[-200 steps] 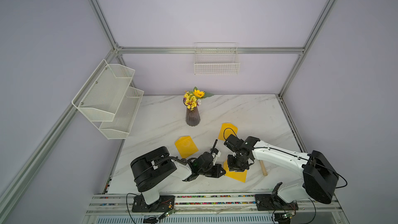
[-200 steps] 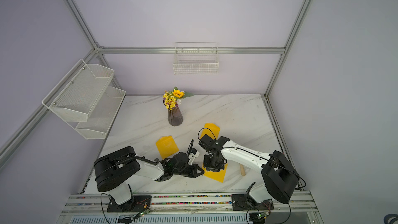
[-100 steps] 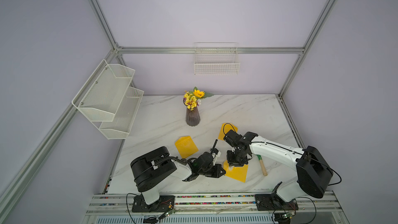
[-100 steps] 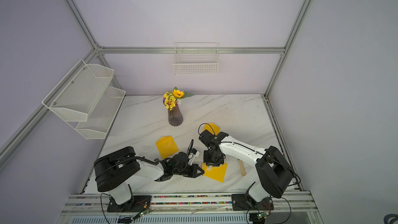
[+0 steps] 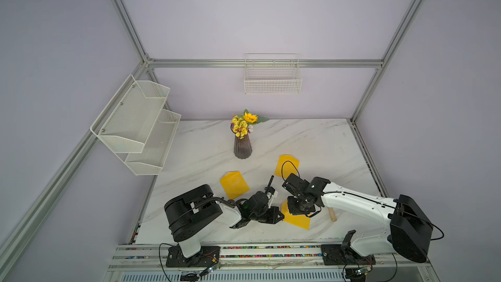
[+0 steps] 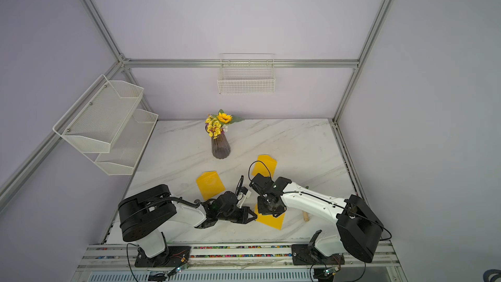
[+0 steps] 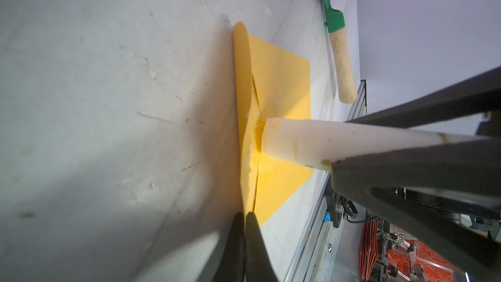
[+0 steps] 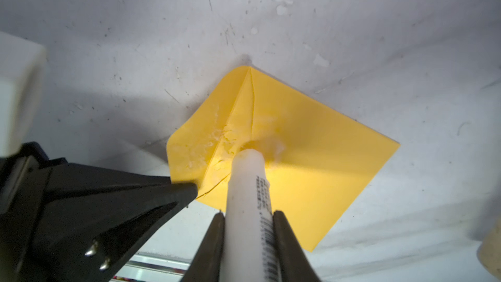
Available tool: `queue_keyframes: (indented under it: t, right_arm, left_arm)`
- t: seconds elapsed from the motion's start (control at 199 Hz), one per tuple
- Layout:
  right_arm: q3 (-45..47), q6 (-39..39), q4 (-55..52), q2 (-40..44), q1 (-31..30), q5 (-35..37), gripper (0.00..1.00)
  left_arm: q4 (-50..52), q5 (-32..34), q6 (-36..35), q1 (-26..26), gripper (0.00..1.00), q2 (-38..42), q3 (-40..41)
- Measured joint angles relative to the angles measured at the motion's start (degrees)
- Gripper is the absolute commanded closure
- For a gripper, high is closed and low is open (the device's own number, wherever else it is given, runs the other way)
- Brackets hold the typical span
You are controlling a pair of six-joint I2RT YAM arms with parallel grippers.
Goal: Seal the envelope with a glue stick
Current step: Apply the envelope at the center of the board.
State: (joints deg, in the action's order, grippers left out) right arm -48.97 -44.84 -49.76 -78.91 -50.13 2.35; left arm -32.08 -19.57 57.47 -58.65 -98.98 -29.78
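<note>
Two grippers engaged, I note. My right gripper (image 8: 248, 217) clamps the glue stick (image 8: 246, 183), whose tip presses on the yellow envelope (image 8: 325, 164) beside the flap fold. My left gripper (image 7: 245, 217) pinches the flap's edge, fingers nearly together. The envelope lies near the table's (image 8: 271, 23) front.

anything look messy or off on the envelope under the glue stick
Yes: whitish glue clumps are smeared unevenly over the envelope around its flap crease, by the glue stick tip, not in a neat line. Pale specks also dot the table.
</note>
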Motion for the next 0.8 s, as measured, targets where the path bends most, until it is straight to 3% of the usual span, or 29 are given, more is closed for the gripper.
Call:
queue_keyframes:
  t: [0.281,0.652,0.802]
  right_arm:
    - [0.5,-1.2,3.0,-0.2,-2.4,0.9,1.0]
    - [-3.6,-3.9,-5.1,-4.1,-3.1,7.0,1.0]
    - [-4.0,-2.7,-3.5,-4.9,-3.1,3.7,1.0]
  left_arm:
    - [0.0,-0.1,0.0,0.0,1.0,0.0,0.0]
    - [0.0,-0.1,0.0,0.0,1.0,0.0,0.0]
    - [0.5,-0.2,0.0,0.0,1.0,0.0,-0.2]
